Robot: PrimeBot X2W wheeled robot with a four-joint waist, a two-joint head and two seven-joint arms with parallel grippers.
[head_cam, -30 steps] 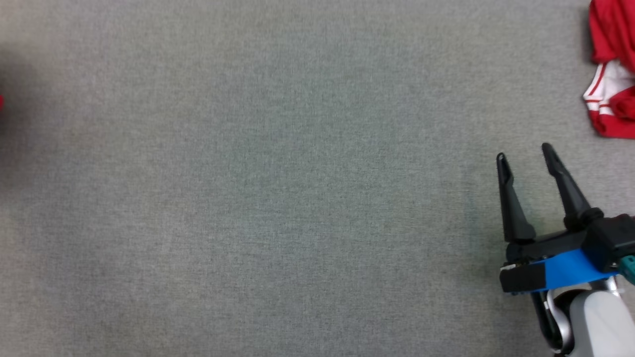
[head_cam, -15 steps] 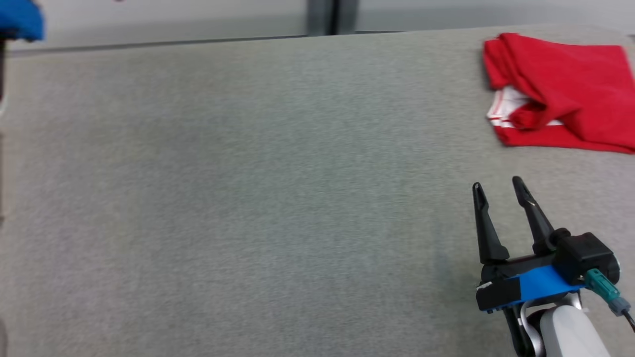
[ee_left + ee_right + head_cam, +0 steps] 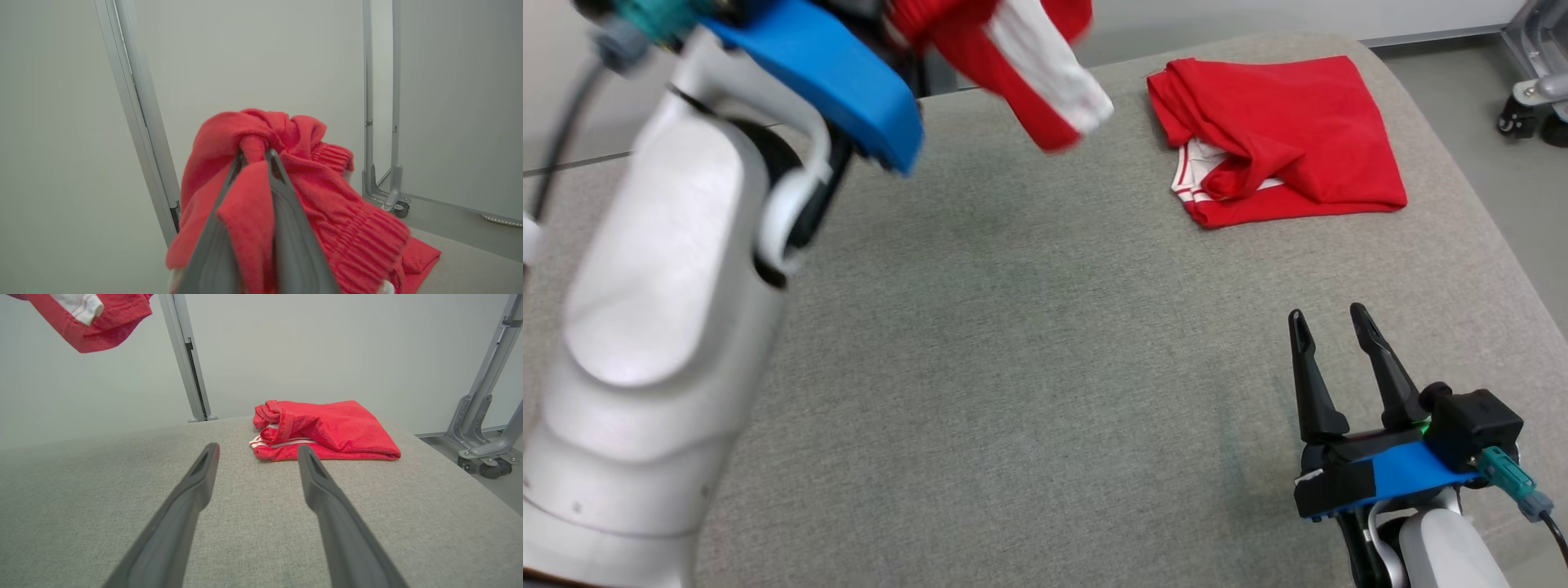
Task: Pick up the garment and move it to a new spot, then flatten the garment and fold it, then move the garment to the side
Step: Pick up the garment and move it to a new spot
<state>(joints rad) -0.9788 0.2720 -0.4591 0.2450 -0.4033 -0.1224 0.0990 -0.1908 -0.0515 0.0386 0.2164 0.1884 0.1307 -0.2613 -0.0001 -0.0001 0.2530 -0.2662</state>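
Our left hand (image 3: 255,154) is clamped on the red garment (image 3: 1013,49), which hangs in the air over the desk's (image 3: 1013,367) far edge. Our right hand (image 3: 1326,314) sits spread wide near the front right, well apart from a folded garment (image 3: 1290,122).

two red garments (image 3: 1045,73) (image 3: 1290,131), two tools (image 3: 255,153) (image 3: 1326,315), one table (image 3: 1013,367)

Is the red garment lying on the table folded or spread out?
Folded: the red garment lies in a compact layered stack, white-striped trim peeking between layers.
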